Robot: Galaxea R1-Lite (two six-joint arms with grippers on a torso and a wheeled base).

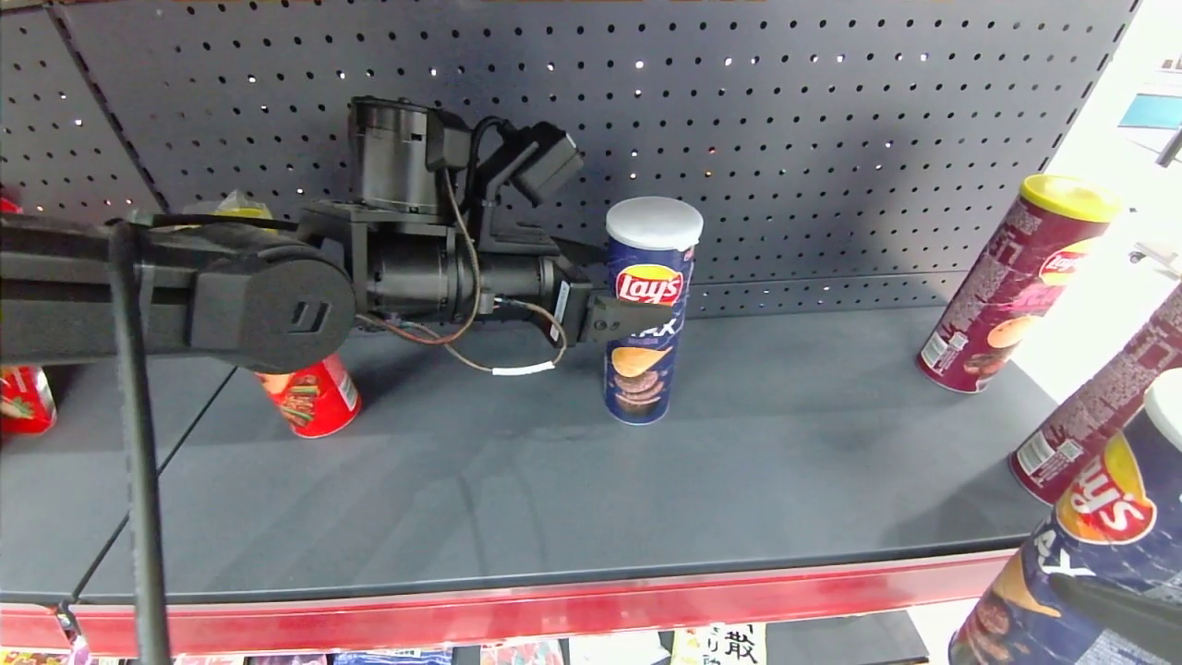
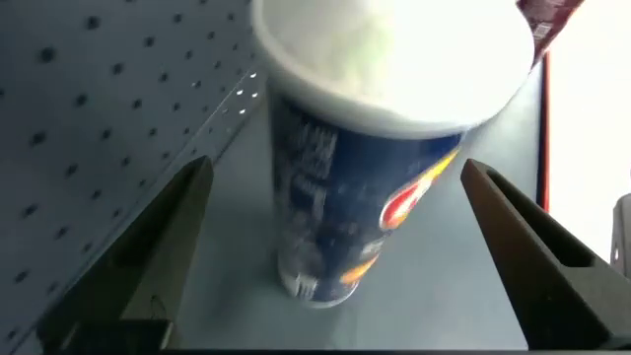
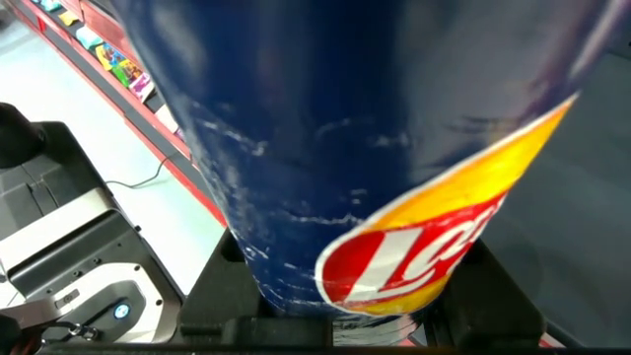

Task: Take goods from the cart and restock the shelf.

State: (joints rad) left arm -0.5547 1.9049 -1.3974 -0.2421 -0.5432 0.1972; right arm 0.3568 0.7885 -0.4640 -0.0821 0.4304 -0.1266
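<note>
A blue chip can [image 1: 645,325] with a white lid stands upright on the grey shelf [image 1: 785,443], near the pegboard back. My left gripper [image 1: 646,316] reaches in from the left and straddles this blue can [image 2: 335,227]. It is open: both fingers [image 2: 168,247] stand well clear of the can's sides. A second blue chip can [image 1: 1094,554] hangs tilted at the lower right, in front of the shelf's edge. My right gripper [image 3: 365,316] is shut on that second can [image 3: 345,148], low on its body.
Two maroon cans [image 1: 1016,286] [image 1: 1099,416] lean at the shelf's right end. A red can [image 1: 309,397] stands under the left arm, another [image 1: 23,397] at the far left. A red lip [image 1: 554,605] runs along the shelf front. Bare shelf lies between the blue and maroon cans.
</note>
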